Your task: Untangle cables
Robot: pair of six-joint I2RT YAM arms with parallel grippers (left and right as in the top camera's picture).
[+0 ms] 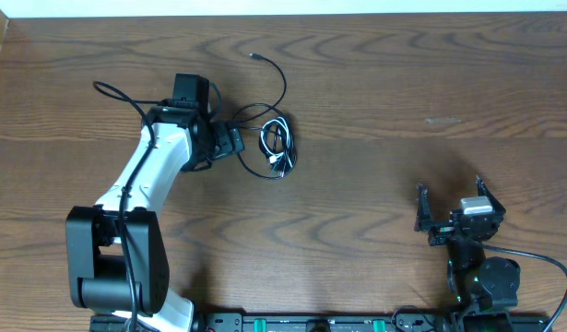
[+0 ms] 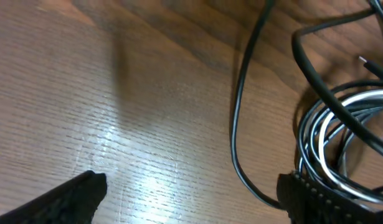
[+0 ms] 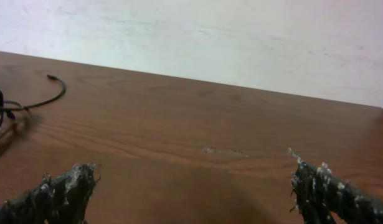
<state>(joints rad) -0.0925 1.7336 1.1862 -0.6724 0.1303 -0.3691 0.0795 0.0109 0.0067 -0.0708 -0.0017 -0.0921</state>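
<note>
I see left fingers [image 2: 306, 196] and right fingers [image 3: 66, 190] spread, empty. Limp, light black cord [image 1: 284, 88] and white cord [image 1: 279, 157] lie tangled toward the tabletop's [image 1: 403, 83] far edge. I'd pinch the black outer loop.

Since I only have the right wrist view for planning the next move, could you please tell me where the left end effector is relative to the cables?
Observer: The left end effector is open at the left edge of the bundle, a loop of the black cord on the table below its jaws.
Operator: Is the white cord there too?
Observer: Yes, the white cord is coiled within the black loops.
Operator: And my own arm?
Observer: The right end effector sits well apart, far to the bundle's right.
</note>
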